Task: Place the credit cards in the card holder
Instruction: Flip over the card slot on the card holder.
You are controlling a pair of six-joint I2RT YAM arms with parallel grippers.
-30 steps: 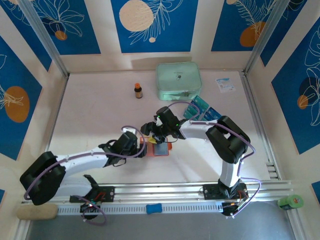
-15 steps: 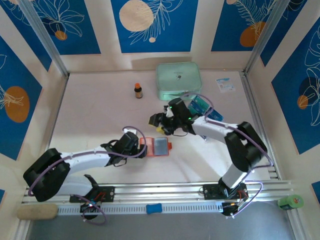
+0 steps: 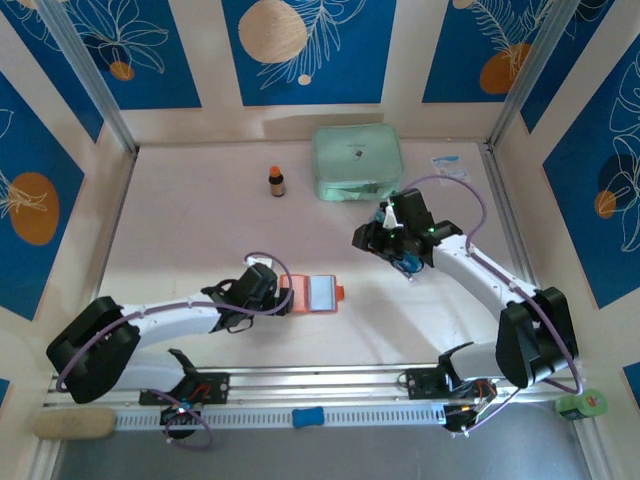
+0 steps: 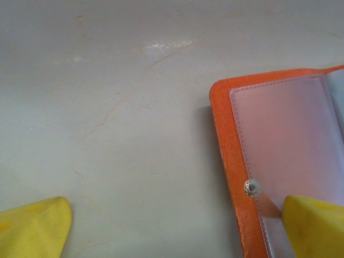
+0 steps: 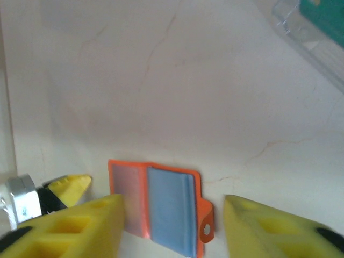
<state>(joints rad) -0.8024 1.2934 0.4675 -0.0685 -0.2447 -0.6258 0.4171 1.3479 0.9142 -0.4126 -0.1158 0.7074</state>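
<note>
The orange card holder (image 3: 318, 294) lies open on the table, greyish-blue clear sleeves on its right-hand side. My left gripper (image 3: 287, 300) is open at the holder's left flap. One yellow fingertip (image 4: 314, 226) rests on the clear sleeve (image 4: 285, 140); the other (image 4: 32, 228) is over bare table. My right gripper (image 3: 385, 245) hangs well to the right of the holder, open, with nothing between its fingers (image 5: 70, 228). A teal credit card (image 5: 325, 13) shows at the top right corner of the right wrist view; in the top view the right arm covers the cards.
A mint-green zip case (image 3: 357, 160) stands at the back, a small brown bottle (image 3: 277, 181) to its left. A white paper slip (image 3: 447, 160) lies at the back right, partly under a cable. Bare table stretches left of the left arm.
My right gripper has pulled away from the card holder, up and to the right, leaving the holder open. The left arm has stayed on the flap.
</note>
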